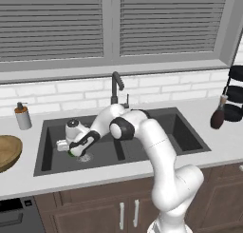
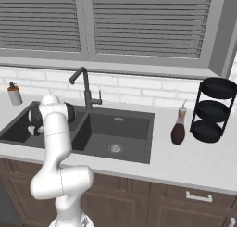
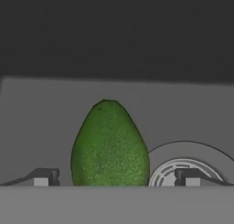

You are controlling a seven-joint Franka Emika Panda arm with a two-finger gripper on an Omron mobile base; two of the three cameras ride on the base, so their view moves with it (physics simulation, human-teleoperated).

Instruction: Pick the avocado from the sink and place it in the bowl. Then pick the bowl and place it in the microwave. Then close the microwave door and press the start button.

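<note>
The green avocado [image 3: 109, 145] lies on the floor of the left basin of the dark grey sink [image 1: 161, 132], beside the round metal drain [image 3: 183, 166]. My gripper [image 3: 116, 178] is open and low in that basin, one fingertip [image 3: 45, 177] on each side of the avocado, neither touching it. In the left base view the gripper [image 1: 71, 152] points down over a sliver of the green avocado [image 1: 70, 154]. The wooden bowl [image 1: 7, 151] sits on the counter left of the sink. The microwave and its door are out of view.
A tall dark faucet [image 1: 116, 87] stands behind the sink's divider. A soap dispenser [image 1: 22, 115] is at the back left. A brown bottle [image 2: 178, 129] and a black tiered rack [image 2: 215, 110] stand on the counter to the right.
</note>
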